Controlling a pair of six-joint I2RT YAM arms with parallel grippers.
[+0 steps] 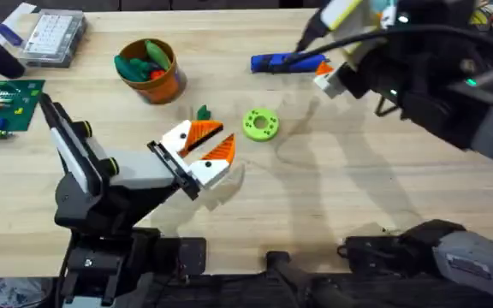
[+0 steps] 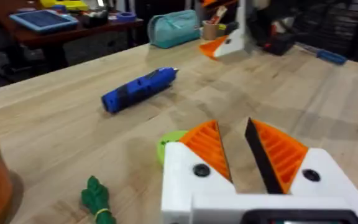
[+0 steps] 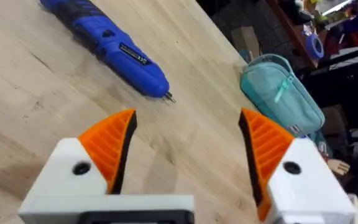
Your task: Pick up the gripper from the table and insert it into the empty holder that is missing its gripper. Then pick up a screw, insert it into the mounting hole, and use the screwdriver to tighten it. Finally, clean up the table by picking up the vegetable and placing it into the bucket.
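Right claw (image 3: pixel 185 149) wide above table, left claw (image 2: pixel 238 155) narrowly parted, screwdriver (image 1: pixel 288 62) lying flat, long axis left-right.

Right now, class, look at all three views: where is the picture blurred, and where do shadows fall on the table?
Overhead: the right arm looms large, dark and blurred, casting soft shadows on the table beneath it. Left wrist view: the white-and-orange fingers look soft up close; the blue screwdriver is fairly sharp. Right wrist view: the screwdriver throws a faint shadow beside it.

Overhead looks down on the table (image 1: pixel 332 188); both wrist cameras, low and close, share the screwdriver (image 2: pixel 138 90).
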